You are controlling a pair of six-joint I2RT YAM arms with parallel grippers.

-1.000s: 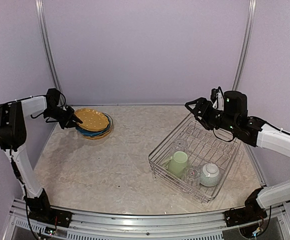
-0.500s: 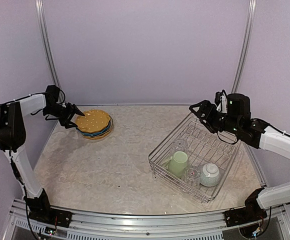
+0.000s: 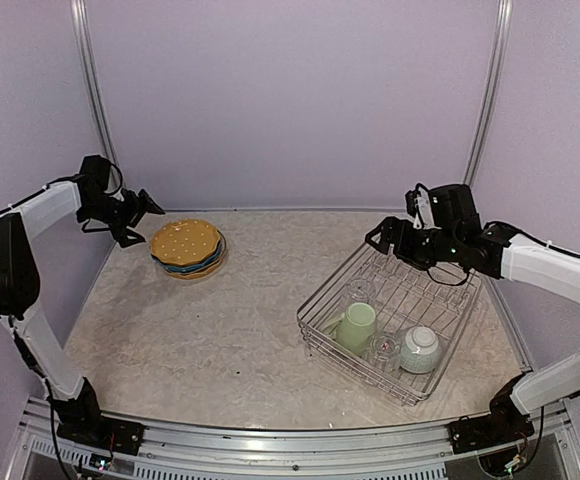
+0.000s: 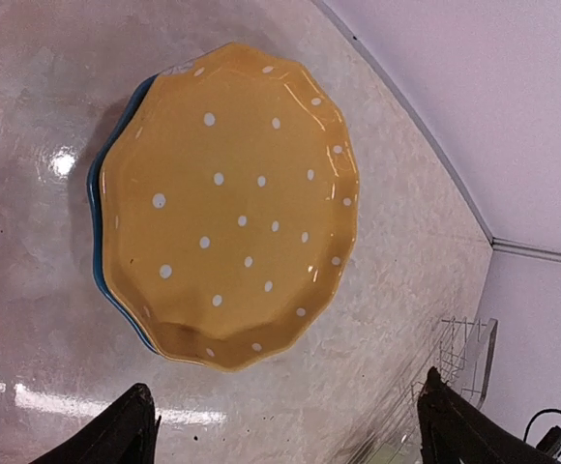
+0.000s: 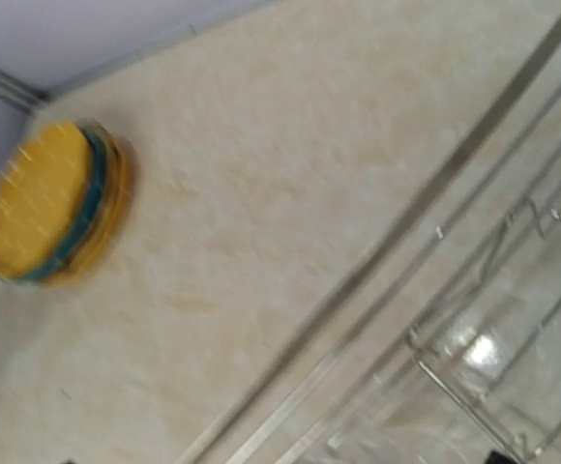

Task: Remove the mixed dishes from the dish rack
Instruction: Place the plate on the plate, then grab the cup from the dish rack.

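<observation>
A stack of plates sits on the table at the far left, a yellow dotted plate on top and a blue plate edging out beneath it. My left gripper hangs open just left of the stack, touching nothing; its dark fingertips stand wide apart. The dish rack on the right holds a pale green mug, a clear glass and a small white-and-light-blue bowl. My right gripper is open above the rack's far corner. Its wrist view shows the rack rim.
A second clear glass stands in the rack behind the mug. The purple back wall and side walls close in the table. Upright wire dividers fill the rack's far half.
My left gripper opened, let go of the plate stack and drew back up and to the left. My right gripper sank lower toward the rack's far corner.
</observation>
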